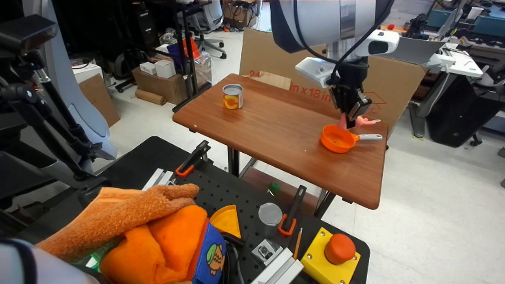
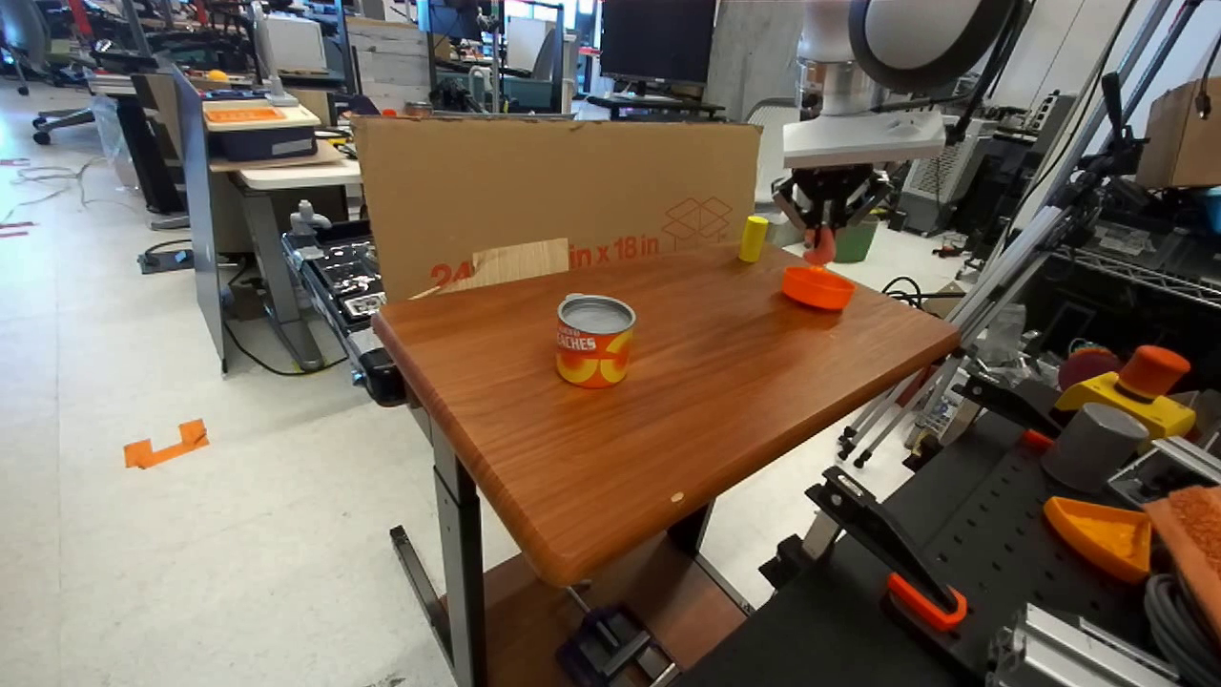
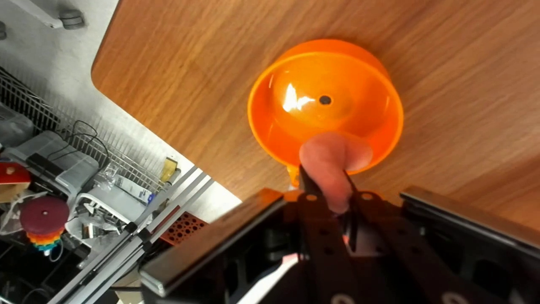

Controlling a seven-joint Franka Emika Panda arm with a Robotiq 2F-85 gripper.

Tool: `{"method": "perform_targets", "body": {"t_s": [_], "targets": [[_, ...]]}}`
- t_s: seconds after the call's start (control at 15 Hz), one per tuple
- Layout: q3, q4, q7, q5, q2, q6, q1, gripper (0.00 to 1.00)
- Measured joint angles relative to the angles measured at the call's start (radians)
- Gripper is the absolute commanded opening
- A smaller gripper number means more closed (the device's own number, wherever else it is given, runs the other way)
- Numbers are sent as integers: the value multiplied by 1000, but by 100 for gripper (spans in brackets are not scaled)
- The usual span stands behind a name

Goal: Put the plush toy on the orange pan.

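One pincer [image 3: 327,177] fills the bottom of the wrist view, its two jaws closed on the single plush toy [image 3: 324,160], whose pale pink body pokes out past their tips. Beneath, in the upper part of that frame and slightly right of centre, one orange pan [image 3: 333,76] lies open side up; toy and jaws overlap its lower rim and hide part of it. Whether toy and pan touch, I cannot tell. In an exterior view pink shows on both sides of the jaws, and the pan's one grey handle [image 1: 370,137] points right.

All of these are toward the right of both exterior views, over or on one brown bench [image 1: 268,122]. One yellow cylinder [image 2: 753,239] stands upright near its far edge, upper right in an exterior view. Well apart from the pan, one peach-labelled can [image 2: 593,358] stands upright near the middle of that frame. Behind rises one cardboard sheet [image 2: 534,181].

Nearer the camera, at the bottom of an exterior view, a black perforated bench [image 1: 223,188] carries two clamps [image 1: 193,157] with orange tips, one grey cylinder [image 1: 270,217], one yellow wedge [image 1: 227,221] and one red button [image 1: 340,248]; orange cloth [image 1: 169,236] is bunched at lower left.
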Motion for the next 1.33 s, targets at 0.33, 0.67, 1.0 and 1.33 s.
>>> {"method": "perform_targets", "body": {"t_s": [0.33, 0.67, 1.0, 1.33], "targets": [[-16, -35, -1, -37, 2, 5, 29, 28], [-34, -73, 0, -85, -6, 48, 59, 72], [-42, -125, 0, -116, -62, 135, 85, 99], [-9, -276, -29, -107, -229, 165, 91, 100]]}}
